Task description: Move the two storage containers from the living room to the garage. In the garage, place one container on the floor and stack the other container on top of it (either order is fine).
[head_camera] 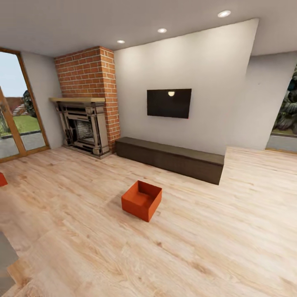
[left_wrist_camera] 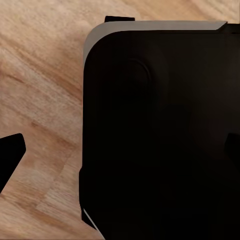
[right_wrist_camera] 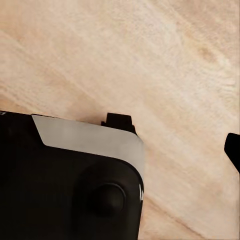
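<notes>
Orange-red, lidless and rectangular, one storage container (head_camera: 141, 200) stands on the light wood-plank floor (head_camera: 214, 243) of the living room, near the middle of the head view, with open floor on all its sides. A small part of a second orange-red container (head_camera: 2, 179) shows at the left edge of that view, well apart from the first.

Behind the first container a long dark low cabinet (head_camera: 171, 159) runs along the white wall, under a wall-mounted black TV (head_camera: 169, 103). To the left of the cabinet stands a red brick column (head_camera: 88, 72) with a grey stone fireplace (head_camera: 83, 128) at its base, and further left a wood-framed glass door (head_camera: 18, 111).

In the left wrist view a black rounded body of the robot (left_wrist_camera: 160, 130) covers much of the floor, and a dark fingertip (left_wrist_camera: 10, 155) shows at the edge. The right wrist view gives the same kind of black body (right_wrist_camera: 70, 185) and a dark fingertip (right_wrist_camera: 234, 150). For both claws I cannot tell if they are released or clenched.
</notes>
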Controlling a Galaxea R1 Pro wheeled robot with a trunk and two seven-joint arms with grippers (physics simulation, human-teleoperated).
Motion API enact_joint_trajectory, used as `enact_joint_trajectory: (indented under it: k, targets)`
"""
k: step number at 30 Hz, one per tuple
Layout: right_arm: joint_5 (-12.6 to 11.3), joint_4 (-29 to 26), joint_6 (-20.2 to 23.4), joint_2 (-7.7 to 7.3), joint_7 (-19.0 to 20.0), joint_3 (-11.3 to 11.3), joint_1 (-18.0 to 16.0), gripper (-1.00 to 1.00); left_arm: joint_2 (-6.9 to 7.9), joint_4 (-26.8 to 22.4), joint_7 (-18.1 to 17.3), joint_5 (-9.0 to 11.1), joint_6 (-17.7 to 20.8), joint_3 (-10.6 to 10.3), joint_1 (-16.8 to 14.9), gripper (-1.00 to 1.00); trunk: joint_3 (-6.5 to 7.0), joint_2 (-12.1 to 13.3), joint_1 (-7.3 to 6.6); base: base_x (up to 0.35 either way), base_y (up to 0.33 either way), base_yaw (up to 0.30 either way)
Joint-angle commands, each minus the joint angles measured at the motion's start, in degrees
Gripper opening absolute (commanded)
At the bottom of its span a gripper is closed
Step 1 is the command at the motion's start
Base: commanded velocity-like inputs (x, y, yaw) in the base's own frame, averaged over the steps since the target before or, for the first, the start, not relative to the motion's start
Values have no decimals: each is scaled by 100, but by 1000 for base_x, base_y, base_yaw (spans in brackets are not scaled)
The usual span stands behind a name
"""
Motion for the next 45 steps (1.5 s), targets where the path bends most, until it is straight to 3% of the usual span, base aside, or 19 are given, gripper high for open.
enact_joint_trajectory:
  k: [1,13,45]
  targets:
    - [-47,17,-30,5,-7,48,-6,100,-1,1,6,25,-9,7,-2,100,-6,-3,2,246,0,269]
    - [-48,17,-25,0,-3,48,-6,100,-1,1,7,25,-9,6,-2,100,-6,-3,2,245,0,236]
    - [-52,17,-28,0,2,48,-4,100,-1,1,5,25,-9,6,-2,100,-6,-3,2,243,0,4]
